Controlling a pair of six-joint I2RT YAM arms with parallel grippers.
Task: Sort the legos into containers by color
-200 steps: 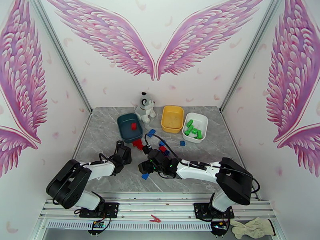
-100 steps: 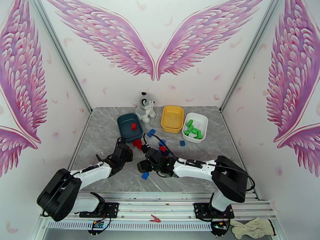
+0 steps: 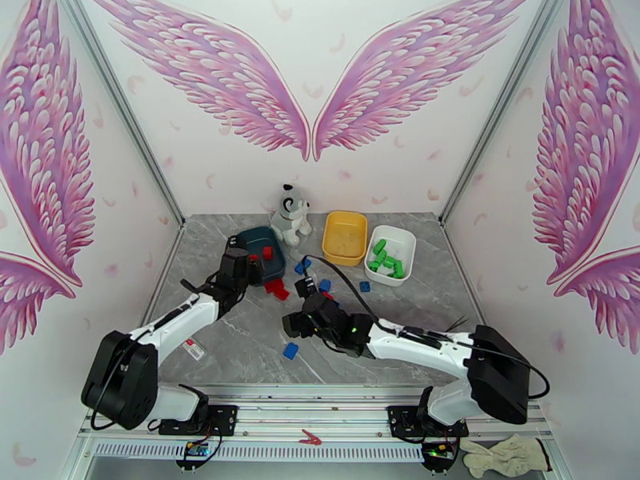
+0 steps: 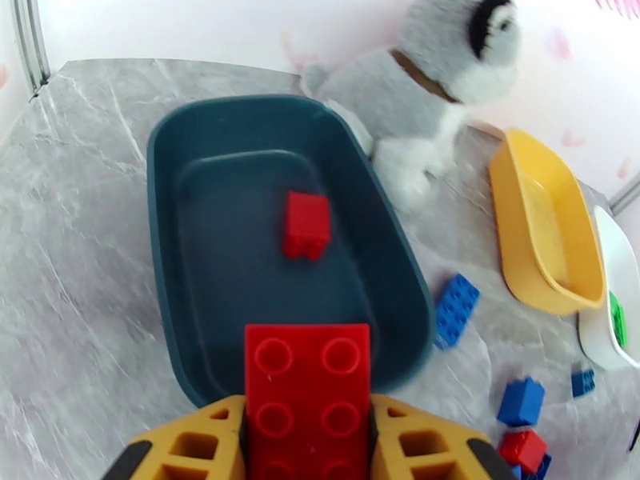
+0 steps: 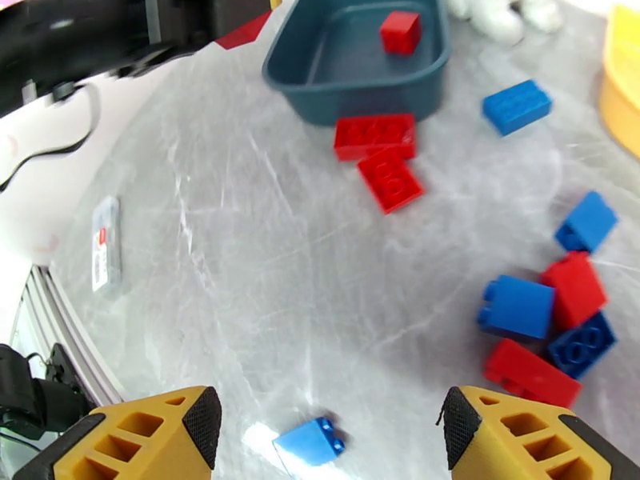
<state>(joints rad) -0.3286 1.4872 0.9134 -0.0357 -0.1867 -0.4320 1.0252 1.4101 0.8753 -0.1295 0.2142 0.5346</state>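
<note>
My left gripper (image 3: 250, 263) hangs over the near edge of the dark teal tub (image 3: 272, 236), shut on a red lego (image 4: 308, 394) held between its yellow fingers (image 4: 200, 434). One red lego (image 4: 306, 224) lies inside the teal tub (image 4: 160, 234). My right gripper (image 5: 328, 418) stands open low over the table, with a small blue lego (image 5: 308, 442) just below it. Two red legos (image 5: 380, 154) lie in front of the teal tub (image 5: 360, 86). A mixed red and blue cluster (image 5: 544, 322) sits to the right. The white tub (image 3: 404, 238) holds several green legos (image 3: 386, 258). Beside it stands the yellow tub (image 3: 330, 234).
A white-and-grey plush dog (image 3: 292, 214) sits between the teal and yellow tubs. Loose blue legos (image 3: 302, 266) lie beside the teal tub, and one more (image 3: 365, 286) lies in front of the white tub. A small label (image 3: 190, 350) lies on the table at the near left.
My left gripper has travelled from the table's middle away toward the teal tub, carrying the red lego. The right arm's elbow swung right while its gripper stayed low near the blue lego.
</note>
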